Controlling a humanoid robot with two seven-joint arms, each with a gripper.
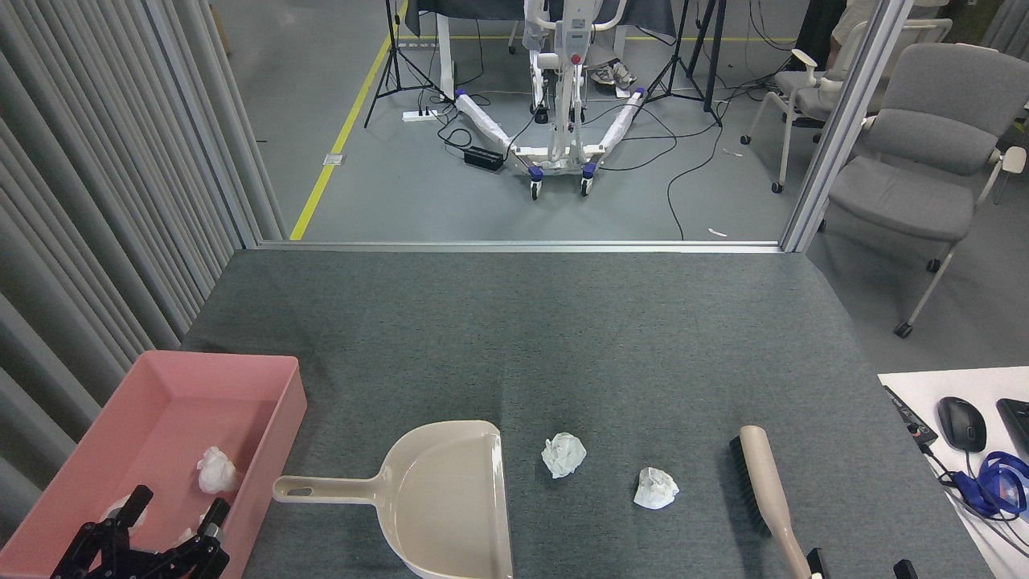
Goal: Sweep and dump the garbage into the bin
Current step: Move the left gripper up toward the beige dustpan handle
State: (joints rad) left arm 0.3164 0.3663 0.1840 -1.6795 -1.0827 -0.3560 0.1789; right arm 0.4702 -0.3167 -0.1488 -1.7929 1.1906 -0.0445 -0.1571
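I am looking down on a counter (pixel 563 338) covered in dark grey carpet-like felt, edged at the far side by an aluminium rail. My left gripper (pixel 173 503) hangs over the near end of the pink bin (pixel 277 418) at the counter's left front, its jaws spread apart and holding nothing. At least two tissue wads lie inside the bin. Two more wads (pixel 563 454) (pixel 656 488) sit on the felt between the beige dustpan (pixel 450 503) and the brush (pixel 768 490). Of my right gripper (pixel 860 565) only two dark tips show at the bottom edge; I cannot tell its state. Beyond the rail: grey floor, cables, a wheeled white stand (pixel 559 104), grey chairs (pixel 924 153). Ribbed grey panels (pixel 96 177) close the left side.
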